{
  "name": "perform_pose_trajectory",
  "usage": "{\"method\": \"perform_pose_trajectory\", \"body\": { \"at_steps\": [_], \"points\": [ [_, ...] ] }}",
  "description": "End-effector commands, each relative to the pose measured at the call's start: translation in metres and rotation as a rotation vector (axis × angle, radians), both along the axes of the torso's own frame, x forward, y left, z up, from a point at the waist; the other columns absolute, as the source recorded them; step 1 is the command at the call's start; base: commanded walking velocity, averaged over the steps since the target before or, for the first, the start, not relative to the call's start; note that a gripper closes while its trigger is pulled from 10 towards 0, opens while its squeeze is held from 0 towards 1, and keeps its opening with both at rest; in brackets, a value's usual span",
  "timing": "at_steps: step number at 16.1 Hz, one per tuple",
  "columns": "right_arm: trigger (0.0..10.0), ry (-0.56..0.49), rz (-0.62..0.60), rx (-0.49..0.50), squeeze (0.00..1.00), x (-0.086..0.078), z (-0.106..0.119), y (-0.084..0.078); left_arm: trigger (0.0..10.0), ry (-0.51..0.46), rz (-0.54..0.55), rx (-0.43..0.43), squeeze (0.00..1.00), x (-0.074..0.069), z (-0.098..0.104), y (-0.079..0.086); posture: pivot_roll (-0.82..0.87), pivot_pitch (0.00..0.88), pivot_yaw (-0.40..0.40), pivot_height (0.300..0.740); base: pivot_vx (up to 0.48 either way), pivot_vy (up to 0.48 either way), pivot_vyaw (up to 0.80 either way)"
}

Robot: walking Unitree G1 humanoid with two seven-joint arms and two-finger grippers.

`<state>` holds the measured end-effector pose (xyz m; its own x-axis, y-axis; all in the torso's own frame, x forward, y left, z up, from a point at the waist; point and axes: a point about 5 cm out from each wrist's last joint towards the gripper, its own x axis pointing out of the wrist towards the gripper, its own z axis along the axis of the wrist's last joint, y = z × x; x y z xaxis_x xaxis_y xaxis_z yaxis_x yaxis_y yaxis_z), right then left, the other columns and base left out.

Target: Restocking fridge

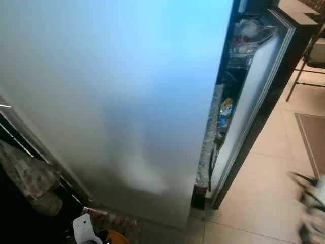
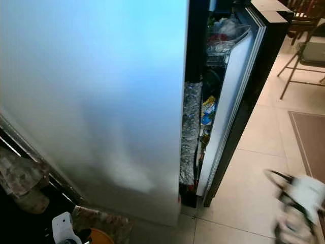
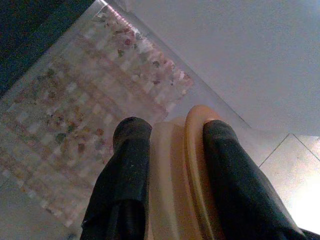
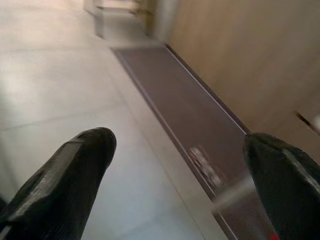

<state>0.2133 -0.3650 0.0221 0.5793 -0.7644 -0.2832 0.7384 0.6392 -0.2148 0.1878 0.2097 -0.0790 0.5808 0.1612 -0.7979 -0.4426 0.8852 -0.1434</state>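
Only left tool idle: left tool (image 3: 172,150) grips orange container (image 3: 192,165).

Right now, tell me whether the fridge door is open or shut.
Open partway. The fridge door stands clear of the fridge side, and the packed food shows through the gap.

right claw (image 2: 297,211): motion-blurred, cut by edge | fridge door (image 1: 101,101) hides shelves | door-rack items (image 2: 207,112) unreadable
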Motion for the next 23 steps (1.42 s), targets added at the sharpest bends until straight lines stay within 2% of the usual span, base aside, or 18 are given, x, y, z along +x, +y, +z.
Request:
{"method": "perform_pose_trajectory", "body": {
  "at_steps": [1, 3, 4, 5, 6, 8, 10, 11, 15, 17, 18, 19, 23],
  "points": [
    [10.0, 0.025, -0.025, 0.069, 0.0, -0.007, -0.01, 0.002, 10.0, 0.021, -0.015, 0.012, 0.0, -0.003, -0.001, 0.003, -0.16, 0.0, 0.072, 0.74, 0.0, 0.0, 0.0],
    [10.0, 0.092, 0.084, 0.166, 0.0, -0.002, -0.024, 0.019, 10.0, 0.023, -0.02, 0.013, 0.0, -0.004, -0.002, 0.003, -0.16, 0.0, 0.071, 0.74, 0.0, 0.0, 0.0],
    [10.0, 0.091, 0.235, 0.215, 0.0, 0.014, -0.028, 0.043, 10.0, 0.023, -0.02, 0.012, 0.0, -0.005, -0.002, 0.002, -0.15, 0.0, 0.07, 0.74, 0.0, 0.0, 0.0],
    [10.0, 0.064, 0.377, 0.236, 0.0, 0.031, -0.026, 0.063, 10.0, 0.023, -0.021, 0.012, 0.0, -0.005, -0.002, 0.002, -0.15, 0.0, 0.07, 0.74, 0.0, 0.0, 0.0],
    [10.0, 0.035, 0.47, 0.248, 0.0, 0.041, -0.023, 0.076, 10.0, 0.022, -0.021, 0.013, 0.0, -0.004, -0.002, 0.002, -0.15, 0.0, 0.072, 0.74, 0.0, 0.0, 0.0],
    [10.0, -0.014, 0.628, 0.269, 0.0, 0.061, -0.013, 0.098, 10.0, 0.024, -0.022, 0.017, 0.0, -0.004, -0.002, 0.002, -0.15, 0.0, 0.074, 0.74, 0.0, 0.0, 0.0],
    [10.0, -0.061, 0.695, 0.285, 0.0, 0.074, -0.003, 0.107, 10.0, 0.026, -0.022, 0.022, 0.0, -0.003, -0.001, 0.003, -0.14, 0.0, 0.074, 0.74, 0.0, 0.0, 0.0],
    [10.0, -0.089, 0.825, 0.288, 0.0, 0.085, 0.006, 0.119, 10.0, 0.026, -0.023, 0.023, 0.0, -0.003, -0.001, 0.002, -0.14, 0.0, 0.074, 0.74, 0.0, 0.0, 0.0],
    [10.0, -0.132, 0.966, 0.258, 0.0, 0.101, 0.023, 0.135, 10.0, 0.027, -0.029, 0.02, 0.0, -0.004, -0.002, 0.0, -0.15, 0.0, 0.076, 0.74, 0.0, 0.0, 0.0],
    [10.0, -0.154, 1.01, 0.22, 0.0, 0.108, 0.035, 0.136, 10.0, 0.028, -0.024, 0.02, 0.0, -0.006, -0.003, 0.002, -0.15, 0.0, 0.076, 0.74, 0.0, 0.0, 0.0],
    [10.0, -0.164, 0.989, 0.2, 0.0, 0.111, 0.041, 0.131, 10.0, 0.028, -0.022, 0.02, 0.0, -0.007, -0.003, 0.003, -0.14, 0.0, 0.076, 0.74, 0.0, 0.0, 0.0],
    [10.0, -0.19, 0.934, 0.161, 0.0, 0.118, 0.054, 0.119, 10.0, 0.029, -0.019, 0.022, 0.0, -0.008, -0.003, 0.004, -0.15, 0.0, 0.079, 0.74, 0.0, 0.0, 0.0],
    [10.0, -0.223, 0.932, 0.086, 0.0, 0.128, 0.077, 0.106, 10.0, 0.03, -0.015, 0.022, 0.0, -0.008, -0.003, 0.004, -0.15, 0.0, 0.078, 0.74, 0.0, 0.0, 0.0]
  ]
}}
